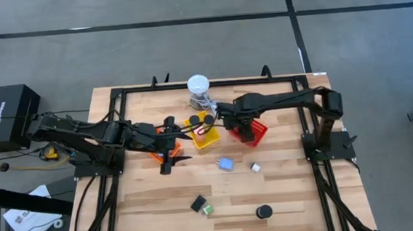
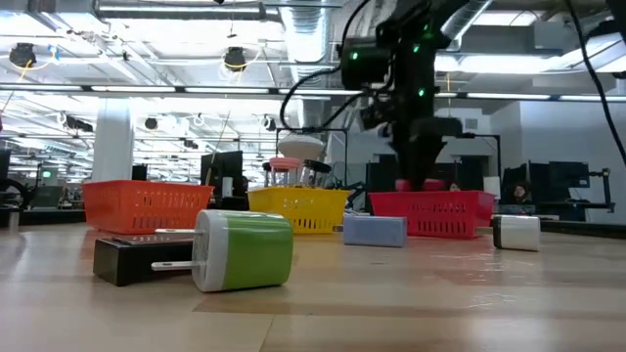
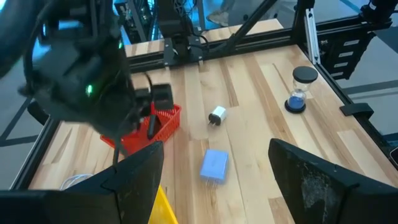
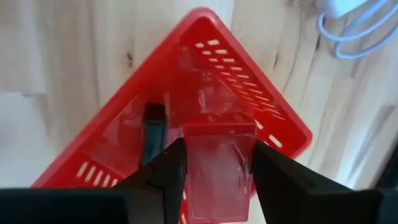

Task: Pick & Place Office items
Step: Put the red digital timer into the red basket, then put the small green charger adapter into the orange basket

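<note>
The right claw (image 4: 211, 171) hangs over the red basket (image 4: 249, 93), its fingers pinching a clear red block (image 4: 217, 162) just above the basket floor, where a black bar (image 4: 153, 127) lies beside it. The left claw (image 3: 214, 180) hovers above the desk (image 1: 292, 189) near the orange basket (image 1: 161, 137), fingers spread wide with nothing between them. Past them on the desk lie a light-blue block (image 3: 215, 165), a small white plug (image 3: 217, 116) and an hourglass (image 3: 300, 90). The yellow basket (image 1: 206, 136) stands between the other two baskets. Near the front edge rest a green-and-white piece (image 2: 245, 251) and a black bar (image 2: 132, 258).
</note>
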`<state>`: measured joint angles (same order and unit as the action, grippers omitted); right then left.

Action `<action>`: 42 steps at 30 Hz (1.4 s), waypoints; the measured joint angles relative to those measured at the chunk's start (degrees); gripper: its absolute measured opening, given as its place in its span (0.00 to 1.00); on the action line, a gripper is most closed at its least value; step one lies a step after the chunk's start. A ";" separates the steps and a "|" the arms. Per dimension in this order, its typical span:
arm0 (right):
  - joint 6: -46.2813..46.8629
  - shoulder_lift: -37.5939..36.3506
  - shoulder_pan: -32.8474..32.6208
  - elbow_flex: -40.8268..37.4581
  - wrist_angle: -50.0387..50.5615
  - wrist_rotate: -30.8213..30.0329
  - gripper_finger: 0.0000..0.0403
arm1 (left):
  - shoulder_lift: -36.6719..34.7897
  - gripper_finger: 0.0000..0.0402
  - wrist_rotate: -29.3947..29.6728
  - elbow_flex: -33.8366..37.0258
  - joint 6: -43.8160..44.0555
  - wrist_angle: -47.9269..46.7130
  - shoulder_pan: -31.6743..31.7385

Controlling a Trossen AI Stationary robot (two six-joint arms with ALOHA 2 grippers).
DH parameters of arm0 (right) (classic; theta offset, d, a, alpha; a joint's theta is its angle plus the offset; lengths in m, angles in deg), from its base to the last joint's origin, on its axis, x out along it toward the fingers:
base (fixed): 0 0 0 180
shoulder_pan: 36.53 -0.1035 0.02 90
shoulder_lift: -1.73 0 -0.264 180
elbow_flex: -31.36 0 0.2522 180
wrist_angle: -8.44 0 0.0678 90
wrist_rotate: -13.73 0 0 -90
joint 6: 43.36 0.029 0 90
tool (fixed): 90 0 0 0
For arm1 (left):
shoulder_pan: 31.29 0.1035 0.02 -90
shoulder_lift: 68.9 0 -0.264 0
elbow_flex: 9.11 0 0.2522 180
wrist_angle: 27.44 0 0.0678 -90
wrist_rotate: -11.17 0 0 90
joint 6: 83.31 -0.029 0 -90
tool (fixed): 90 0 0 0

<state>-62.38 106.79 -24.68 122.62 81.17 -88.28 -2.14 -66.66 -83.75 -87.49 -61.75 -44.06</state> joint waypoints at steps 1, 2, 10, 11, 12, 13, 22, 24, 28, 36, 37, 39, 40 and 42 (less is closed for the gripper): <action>-0.06 0.75 0.52 0.00 -0.88 0.02 0.38 | -0.02 0.71 0.02 0.00 0.00 0.02 0.00; -0.32 1.23 0.91 0.00 -2.07 0.08 0.39 | 0.00 0.71 0.00 0.00 0.02 -0.05 0.00; 1.07 1.61 3.00 0.09 -1.85 1.50 0.41 | 0.00 0.71 0.00 0.00 0.02 -0.09 0.00; 1.09 1.61 3.07 0.13 -2.20 2.53 0.41 | 0.00 0.71 0.00 0.00 0.02 -0.12 0.00; 1.14 1.61 3.07 0.11 -1.80 3.49 0.41 | -0.01 0.71 0.00 0.00 0.02 -0.01 0.00; 1.29 1.61 3.05 0.05 -1.44 4.62 0.42 | -0.01 0.71 0.02 0.00 0.02 0.02 0.00; 1.05 1.61 1.85 0.06 -1.60 6.16 0.47 | 0.00 0.71 0.00 0.00 0.02 -0.08 -0.01; 0.67 1.61 1.36 0.07 -1.60 6.16 0.50 | 0.00 0.71 0.00 0.00 0.02 -0.05 0.00; 1.00 1.63 0.51 0.07 -1.57 5.58 0.57 | 0.00 0.71 0.00 0.00 0.02 -0.06 -0.02; 4.52 1.65 -0.21 0.07 5.41 5.96 0.59 | 0.00 0.71 0.00 0.00 0.04 -0.29 -0.01; 5.06 1.56 -0.21 0.07 6.21 5.95 0.59 | 0.00 0.71 0.00 0.00 0.04 -0.31 -0.01; 6.16 0.68 -0.21 0.07 6.96 5.97 0.59 | 0.00 0.71 0.00 0.00 0.04 -0.34 0.00; 6.50 -0.02 -0.23 0.09 6.72 5.97 0.59 | 0.00 0.71 0.00 0.00 0.04 -0.38 0.00; 7.09 -1.79 -0.22 0.11 6.77 5.97 0.59 | 0.00 0.71 -0.01 0.00 0.17 -0.48 0.00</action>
<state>-55.29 105.00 -24.90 122.73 87.94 -82.32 -2.14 -66.67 -83.75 -87.32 -62.24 -44.06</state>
